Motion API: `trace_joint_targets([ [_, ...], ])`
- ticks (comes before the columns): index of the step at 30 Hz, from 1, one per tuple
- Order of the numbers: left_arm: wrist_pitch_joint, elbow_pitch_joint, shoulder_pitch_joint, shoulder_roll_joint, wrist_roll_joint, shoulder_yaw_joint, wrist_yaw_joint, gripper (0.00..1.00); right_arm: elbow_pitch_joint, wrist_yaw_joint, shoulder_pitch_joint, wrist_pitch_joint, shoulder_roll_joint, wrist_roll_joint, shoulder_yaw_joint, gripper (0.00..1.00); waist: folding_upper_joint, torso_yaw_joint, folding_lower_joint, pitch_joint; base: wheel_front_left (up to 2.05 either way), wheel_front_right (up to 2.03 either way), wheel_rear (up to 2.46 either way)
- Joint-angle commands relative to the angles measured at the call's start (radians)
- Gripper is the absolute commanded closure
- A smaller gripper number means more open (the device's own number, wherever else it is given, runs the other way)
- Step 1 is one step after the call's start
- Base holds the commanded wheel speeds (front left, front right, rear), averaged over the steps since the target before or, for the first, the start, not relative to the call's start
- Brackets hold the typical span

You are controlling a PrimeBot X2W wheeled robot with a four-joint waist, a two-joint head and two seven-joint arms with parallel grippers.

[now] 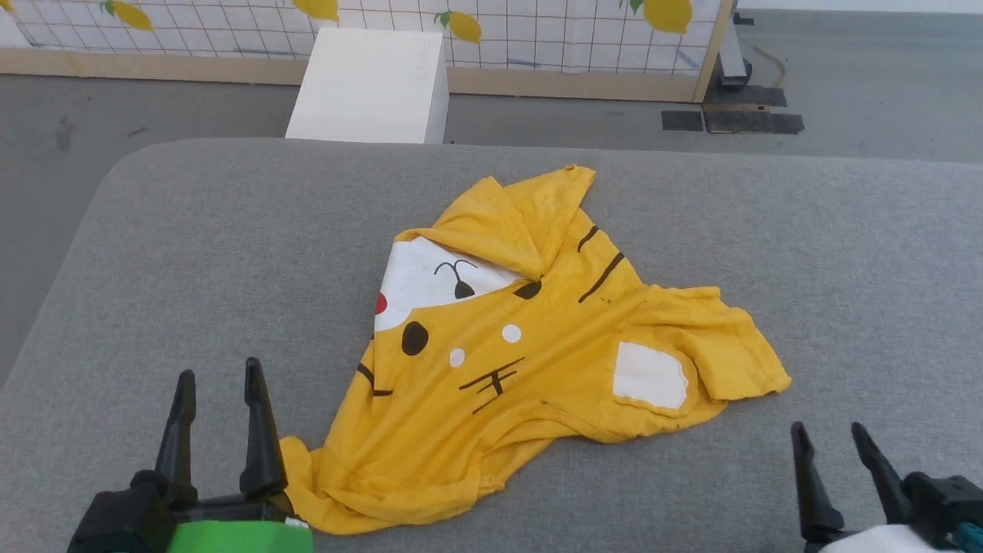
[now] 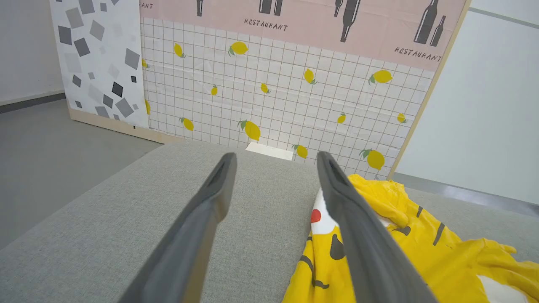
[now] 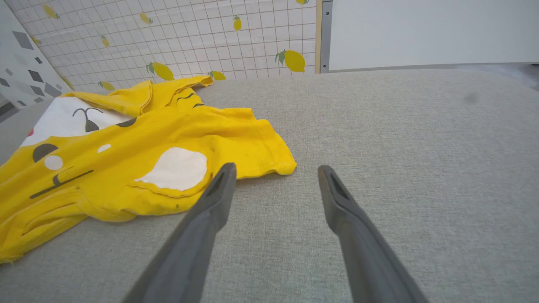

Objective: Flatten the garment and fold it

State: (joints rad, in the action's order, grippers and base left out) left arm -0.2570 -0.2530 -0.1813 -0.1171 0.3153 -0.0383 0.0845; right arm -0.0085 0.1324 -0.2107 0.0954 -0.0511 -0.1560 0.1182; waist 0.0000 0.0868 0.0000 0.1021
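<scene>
The garment [image 1: 530, 338], a bright yellow T-shirt with white patches, black lines and a red dot, lies crumpled on the grey padded table [image 1: 153, 253]. Its far part is folded over itself. My left gripper [image 1: 219, 376] stands open at the lower left, just left of the garment's near corner, with nothing between its fingers. In the left wrist view the garment [image 2: 421, 248] lies right of the left gripper [image 2: 276, 156]. My right gripper [image 1: 829, 430] is open at the lower right, apart from the cloth. In the right wrist view the garment [image 3: 139, 143] lies left of the right gripper [image 3: 276, 168].
A white box [image 1: 372, 84] stands on the floor behind the table. A lemon-print partition [image 1: 537, 31] runs along the back. Dark mats [image 1: 729, 119] lie on the floor at the back right. Bare grey table surface extends on both sides of the garment.
</scene>
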Motion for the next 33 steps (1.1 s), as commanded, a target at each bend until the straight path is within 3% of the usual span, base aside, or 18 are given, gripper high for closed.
trace_joint_targets([
  [1, -0.004, 0.005, -0.006, 0.014, -0.021, 0.016, -0.022, 0.00, -0.016, -0.002, 0.019, -0.017, 0.001, 0.017, -0.025, 0.00, 0.0000, 0.006, 0.0000, -0.002, 0.00, 0.00, 0.00],
  [4, -0.005, 0.011, -0.003, 0.036, -0.037, 0.037, -0.057, 0.00, -0.040, -0.002, 0.065, -0.093, 0.001, 0.052, -0.095, 0.00, 0.0000, 0.014, 0.0000, -0.003, 0.00, 0.00, 0.00],
  [11, -0.005, 0.037, 0.011, 0.062, -0.047, 0.063, -0.111, 0.00, -0.012, -0.002, 0.166, -0.514, 0.001, 0.125, -0.295, 0.00, 0.0000, 0.054, 0.0000, 0.010, 0.00, 0.00, 0.00],
  [14, -0.005, 0.047, 0.018, 0.065, -0.044, 0.067, -0.122, 0.00, 0.015, -0.002, 0.211, -0.637, -0.030, 0.133, -0.361, 0.00, 0.0000, 0.074, 0.0000, 0.020, 0.00, 0.00, 0.00],
  [19, -0.005, 0.064, 0.033, 0.066, -0.031, 0.069, -0.128, 0.00, 0.078, -0.002, 0.325, -0.707, -0.114, 0.132, -0.476, 0.00, 0.0000, 0.104, 0.0000, 0.039, 0.00, 0.00, 0.00],
  [26, -0.005, 0.083, 0.052, 0.067, -0.021, 0.058, -0.130, 0.00, 0.236, -0.002, 0.426, -0.764, -0.152, 0.098, -0.556, 0.00, 0.0000, 0.137, 0.0000, 0.054, 0.00, 0.00, 0.00],
  [27, -0.005, 0.087, 0.054, 0.067, -0.021, 0.056, -0.131, 0.00, 0.260, -0.002, 0.434, -0.776, -0.159, 0.088, -0.575, 0.44, 0.0000, 0.140, 0.0000, 0.055, 0.00, 0.00, 0.00],
  [28, -0.005, 0.090, 0.055, 0.067, -0.021, 0.055, -0.131, 0.00, 0.274, -0.002, 0.441, -0.778, -0.163, 0.082, -0.583, 0.64, 0.0000, 0.142, 0.0000, 0.056, 0.00, 0.00, 0.00],
  [29, -0.005, 0.093, 0.056, 0.067, -0.021, 0.055, -0.132, 0.00, 0.289, -0.002, 0.449, -0.773, -0.166, 0.076, -0.586, 1.00, 0.0000, 0.143, 0.0000, 0.057, 0.00, 0.00, 0.00],
  [33, -0.005, 0.099, 0.056, 0.067, -0.020, 0.060, -0.131, 0.00, 0.310, -0.002, 0.462, -0.737, -0.150, 0.057, -0.536, 1.00, 0.0000, 0.133, 0.0000, 0.054, 0.00, 0.00, 0.00],
])
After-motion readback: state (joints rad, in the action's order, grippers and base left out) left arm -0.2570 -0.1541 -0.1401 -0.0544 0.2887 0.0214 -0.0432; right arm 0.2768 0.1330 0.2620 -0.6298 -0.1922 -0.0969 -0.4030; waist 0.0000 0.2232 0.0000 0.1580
